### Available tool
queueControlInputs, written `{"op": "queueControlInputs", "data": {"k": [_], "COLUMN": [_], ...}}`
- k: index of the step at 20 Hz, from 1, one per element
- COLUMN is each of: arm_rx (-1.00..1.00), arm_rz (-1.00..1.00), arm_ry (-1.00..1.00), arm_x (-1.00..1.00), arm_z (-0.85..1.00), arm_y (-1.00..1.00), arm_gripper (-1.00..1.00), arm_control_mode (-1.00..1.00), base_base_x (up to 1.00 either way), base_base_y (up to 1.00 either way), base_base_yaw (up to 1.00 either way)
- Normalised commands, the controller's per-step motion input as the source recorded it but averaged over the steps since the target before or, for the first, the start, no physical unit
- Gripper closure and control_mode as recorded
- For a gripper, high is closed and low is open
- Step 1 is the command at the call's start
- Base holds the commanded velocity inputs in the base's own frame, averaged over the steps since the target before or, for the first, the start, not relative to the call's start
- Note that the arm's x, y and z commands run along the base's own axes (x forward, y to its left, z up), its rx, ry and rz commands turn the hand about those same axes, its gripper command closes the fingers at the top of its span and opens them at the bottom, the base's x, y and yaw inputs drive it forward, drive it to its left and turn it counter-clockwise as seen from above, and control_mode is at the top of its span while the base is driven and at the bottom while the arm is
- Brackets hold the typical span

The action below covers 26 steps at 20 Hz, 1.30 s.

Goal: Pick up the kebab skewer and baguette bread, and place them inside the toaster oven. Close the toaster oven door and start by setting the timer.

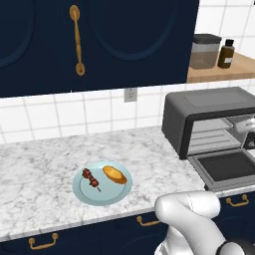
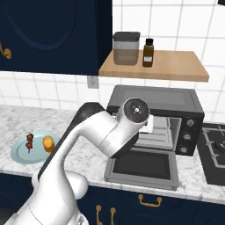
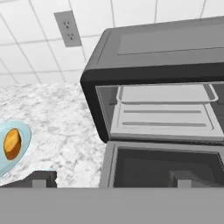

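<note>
The toaster oven (image 1: pixel 209 117) stands at the right of the marble counter. The toaster oven door (image 1: pixel 226 169) lies folded down flat, and a metal tray rack (image 3: pixel 164 114) shows inside. To its left a light blue plate (image 1: pixel 79 193) carries the kebab skewer (image 1: pixel 91 179) and the baguette bread (image 1: pixel 115 174) side by side. My gripper (image 3: pixel 113 179) hovers in front of the oven's mouth above the lowered door, well right of the plate. Its fingertips (image 3: pixel 41 178) stand wide apart and open with nothing between them. The baguette bread (image 3: pixel 12 143) also appears at the left edge of the hand view.
A wooden shelf (image 2: pixel 176 66) above the oven holds a grey-lidded canister (image 2: pixel 126 48) and a brown bottle (image 2: pixel 148 52). A stove top (image 2: pixel 215 154) lies right of the oven. Dark blue cabinets (image 1: pixel 99 40) hang overhead, with a wall outlet (image 1: pixel 130 94) on the tiles.
</note>
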Motion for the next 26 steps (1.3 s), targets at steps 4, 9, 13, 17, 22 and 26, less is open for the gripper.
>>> {"op": "queueControlInputs", "data": {"k": [4, 9, 13, 17, 22, 26], "arm_rx": [0.06, -0.01, -0.08, -0.03, 0.00, -0.01], "arm_rz": [0.00, -0.08, -0.22, -0.10, -0.01, 0.06], "arm_ry": [-0.22, -0.15, -0.08, -0.05, -0.05, -0.01], "arm_x": [0.28, 0.43, 0.54, 0.53, 0.39, 0.15], "arm_z": [-0.17, -0.42, -0.41, -0.35, -0.06, -0.07], "arm_y": [-0.59, -0.28, -0.02, -0.08, -0.05, 0.00], "arm_gripper": [-1.00, -1.00, -1.00, -1.00, -1.00, -1.00], "arm_control_mode": [-1.00, -1.00, -1.00, -1.00, -1.00, -1.00], "base_base_x": [0.00, 0.00, 0.00, 0.00, 0.00, 0.00], "base_base_y": [0.00, 0.00, 0.00, 0.00, 0.00, 0.00], "base_base_yaw": [0.00, 0.00, 0.00, 0.00, 0.00, 0.00]}}
